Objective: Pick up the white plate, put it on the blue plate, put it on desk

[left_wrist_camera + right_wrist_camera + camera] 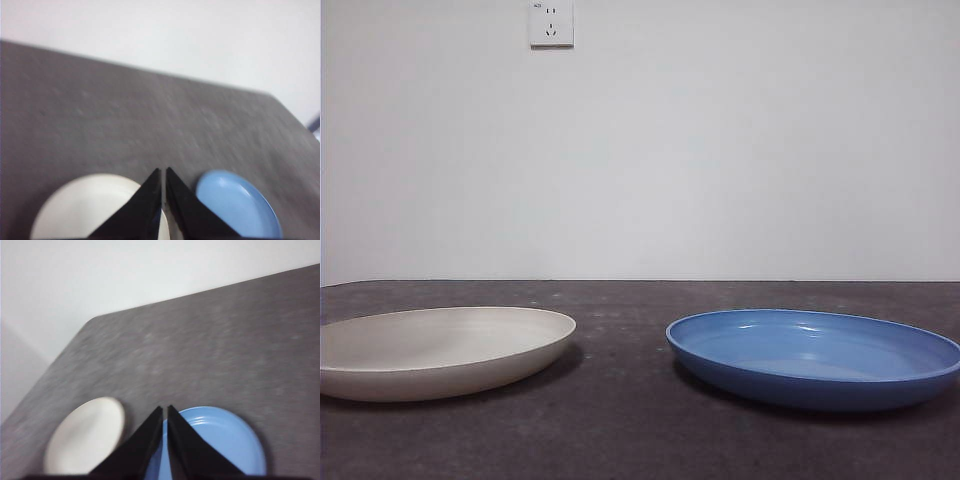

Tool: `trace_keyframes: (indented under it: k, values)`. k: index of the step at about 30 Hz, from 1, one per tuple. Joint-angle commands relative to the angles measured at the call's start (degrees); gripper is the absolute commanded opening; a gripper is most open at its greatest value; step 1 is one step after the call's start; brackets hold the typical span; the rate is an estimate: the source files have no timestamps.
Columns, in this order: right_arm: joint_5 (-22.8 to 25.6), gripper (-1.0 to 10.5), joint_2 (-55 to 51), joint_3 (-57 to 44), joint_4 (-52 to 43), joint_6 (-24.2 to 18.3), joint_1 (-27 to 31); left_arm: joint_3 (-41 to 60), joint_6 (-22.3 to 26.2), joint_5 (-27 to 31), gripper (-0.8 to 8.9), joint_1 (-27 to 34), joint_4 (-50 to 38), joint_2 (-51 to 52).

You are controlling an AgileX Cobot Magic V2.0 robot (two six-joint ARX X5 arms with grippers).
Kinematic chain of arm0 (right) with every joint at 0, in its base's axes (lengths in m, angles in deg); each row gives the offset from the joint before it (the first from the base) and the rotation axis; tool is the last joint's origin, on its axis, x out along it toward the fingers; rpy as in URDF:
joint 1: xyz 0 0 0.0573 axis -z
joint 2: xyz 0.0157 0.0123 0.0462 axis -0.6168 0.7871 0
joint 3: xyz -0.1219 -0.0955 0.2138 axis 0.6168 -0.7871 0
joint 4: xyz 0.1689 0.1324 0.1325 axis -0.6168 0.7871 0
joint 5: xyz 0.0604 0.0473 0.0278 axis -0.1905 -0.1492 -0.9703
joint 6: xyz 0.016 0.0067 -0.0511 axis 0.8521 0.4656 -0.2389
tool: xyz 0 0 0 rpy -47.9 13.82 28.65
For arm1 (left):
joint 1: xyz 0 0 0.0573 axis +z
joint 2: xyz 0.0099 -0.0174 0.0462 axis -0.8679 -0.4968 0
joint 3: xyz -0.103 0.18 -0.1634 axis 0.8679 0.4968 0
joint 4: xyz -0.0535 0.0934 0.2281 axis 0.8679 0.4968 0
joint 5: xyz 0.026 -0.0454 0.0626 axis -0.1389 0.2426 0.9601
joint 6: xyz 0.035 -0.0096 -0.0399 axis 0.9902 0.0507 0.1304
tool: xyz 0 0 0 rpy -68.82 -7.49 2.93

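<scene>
From my seat nothing has been picked up yet: the white plate (pixel 440 350) and the blue plate (pixel 815 355) both sit flat on the desk (pixel 620 430), side by side with a strip of bare surface between them, neither touching the other. The front view shows no arm at all, so I judge both are held high and back. The left gripper (pixel 163 172) hangs above the near edge of the white plate, its jaws pressed together with only a hairline between the tips, holding nothing. The right gripper (pixel 165 410) hangs over the near rim of the blue plate, jaws likewise closed on nothing. I read this as the very start, the pickup of the white plate not yet begun. The left arm looks best placed for it. My next move, as I see it, calls for spreading those jaws, coming down to the white plate's rim, and pinching the thin edge with one jaw inside and one beneath; the rim lies low to the desk, so the under jaw may scrape or push the plate away.
</scene>
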Motion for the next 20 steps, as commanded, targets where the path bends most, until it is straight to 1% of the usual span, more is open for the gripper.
trace_keyframes:
  k: [1,2,5,6,9,11,16,18,19,20]
  values:
    - [-1.6,0.1,0.6,2.8,1.5,-2.3,-3.0,-3.1,1.9,-0.2,0.16,-2.5,0.9,-1.6]
    - [-2.0,0.1,0.6,3.4,2.3,-3.1,-3.7,-3.7,1.9,-0.6,0.16,-3.2,1.2,-2.0]
    - [-6.4,0.1,0.9,4.2,3.5,-5.4,-5.4,-5.4,1.3,-4.9,0.16,-5.0,1.7,-3.8]
    - [-8.6,0.1,0.9,4.2,3.8,-5.6,-5.6,-5.7,0.6,-7.1,0.16,-5.4,1.7,-4.7]
    - [-11.9,0.1,0.9,4.2,4.2,-6.1,-5.6,-5.8,0.1,-11.5,0.16,-6.4,2.0,-6.3]
    - [-12.3,0.1,0.9,4.2,4.3,-6.3,-5.6,-5.8,0.4,-12.7,0.22,-6.8,2.5,-7.0]
    - [-12.3,0.1,0.9,4.2,4.4,-6.6,-5.6,-5.8,0.7,-12.7,0.30,-7.3,4.2,-7.3]
    - [-12.3,0.4,0.9,4.2,4.4,-7.5,-5.6,-5.8,1.0,-12.7,0.43,-7.3,4.5,-7.3]
    - [-12.3,0.8,0.9,4.2,4.4,-7.7,-5.6,-5.8,1.0,-12.7,0.81,-7.3,4.7,-7.3]
    - [-12.3,1.4,0.9,4.2,4.4,-7.7,-5.6,-5.8,1.1,-12.7,1.40,-7.3,4.8,-7.3]
